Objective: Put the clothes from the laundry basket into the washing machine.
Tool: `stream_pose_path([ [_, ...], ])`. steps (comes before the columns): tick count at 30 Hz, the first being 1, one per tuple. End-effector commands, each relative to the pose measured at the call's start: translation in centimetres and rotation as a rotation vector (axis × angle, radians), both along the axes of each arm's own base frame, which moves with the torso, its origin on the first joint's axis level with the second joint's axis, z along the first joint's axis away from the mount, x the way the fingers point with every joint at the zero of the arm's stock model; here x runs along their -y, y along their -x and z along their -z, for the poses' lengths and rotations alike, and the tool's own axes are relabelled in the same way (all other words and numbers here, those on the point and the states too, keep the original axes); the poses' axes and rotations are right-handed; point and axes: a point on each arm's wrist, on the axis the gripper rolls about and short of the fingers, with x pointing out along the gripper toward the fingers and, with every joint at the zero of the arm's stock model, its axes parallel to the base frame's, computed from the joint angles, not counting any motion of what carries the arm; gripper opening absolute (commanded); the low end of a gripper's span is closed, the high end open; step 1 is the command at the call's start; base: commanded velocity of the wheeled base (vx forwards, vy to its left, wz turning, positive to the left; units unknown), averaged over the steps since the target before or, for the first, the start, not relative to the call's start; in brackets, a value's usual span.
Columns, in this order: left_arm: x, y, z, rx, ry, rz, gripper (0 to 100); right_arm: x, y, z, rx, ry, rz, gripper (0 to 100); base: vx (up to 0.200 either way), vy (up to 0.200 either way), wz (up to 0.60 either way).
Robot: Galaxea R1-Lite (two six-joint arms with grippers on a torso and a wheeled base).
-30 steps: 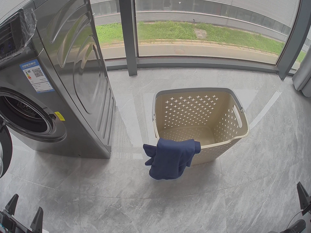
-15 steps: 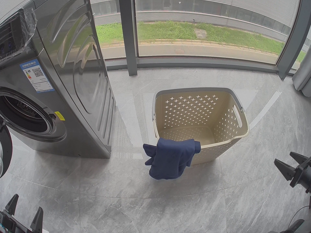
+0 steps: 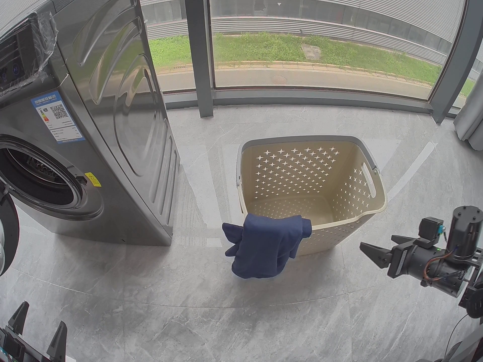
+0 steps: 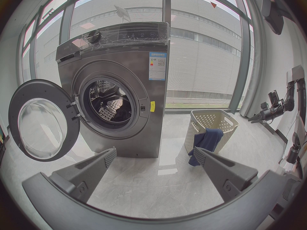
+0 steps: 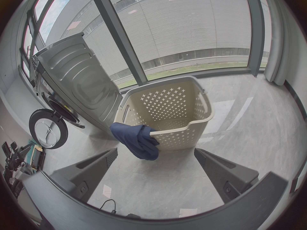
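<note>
Jaws apart, the right gripper [image 3: 385,247] is hanging at lower right; it should be pinching the navy garment [image 3: 264,247] where it is bunching over the laundry basket [image 3: 307,139] rim.

Grey marble-look tile floor [image 3: 211,307], glossy w/ pale reflections. Floor-to-ceiling windows [image 3: 322,71] curve round the far side, dark grey frame post [image 3: 198,46] btwn panes. Light curtain [image 3: 470,119] in right corner. Outside: grass strip [image 3: 282,49], ribbed grey building [image 3: 327,1]. Soft daylight.
</note>
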Motion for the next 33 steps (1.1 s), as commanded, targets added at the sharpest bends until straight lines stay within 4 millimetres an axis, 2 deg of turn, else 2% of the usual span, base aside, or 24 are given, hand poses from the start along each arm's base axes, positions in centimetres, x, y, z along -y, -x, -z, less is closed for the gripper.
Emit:
stream_pose_path([
  [1, 0.0, 0.0, 0.5, 0.000, 0.002, 0.000, 100, -2.4, -1.7, 2.3, -0.095, 0.025, -0.033, 100, 0.000, 0.000, 0.00],
  [7, 0.0, 0.0, 0.5, 0.000, 0.002, 0.000, 100, -4.7, -3.6, 3.3, -0.117, 0.034, -0.036, 100, 0.000, 0.000, 0.00],
  [15, 0.0, 0.0, 0.5, 0.000, 0.001, 0.000, 100, -7.2, -5.1, 4.3, -0.135, 0.021, -0.034, 100, 0.000, 0.000, 0.00],
  [21, 0.0, 0.0, 0.5, 0.000, 0.002, 0.000, 100, -9.0, -7.0, 6.2, -0.141, 0.001, -0.034, 100, 0.000, 0.000, 0.00],
  [27, 0.0, 0.0, 0.5, 0.000, 0.002, 0.000, 100, -9.9, -8.1, 7.4, -0.125, 0.002, -0.021, 100, 0.000, 0.000, 0.00],
  [28, 0.0, 0.0, 0.5, 0.000, 0.002, 0.000, 100, -10.4, -8.7, 8.3, -0.127, 0.001, -0.020, 100, 0.000, 0.000, 0.00],
  [33, 0.0, 0.0, 0.5, 0.000, 0.007, -0.002, 100, -11.4, -9.7, 9.6, -0.096, -0.015, -0.025, 100, 0.000, 0.000, 0.00],
])
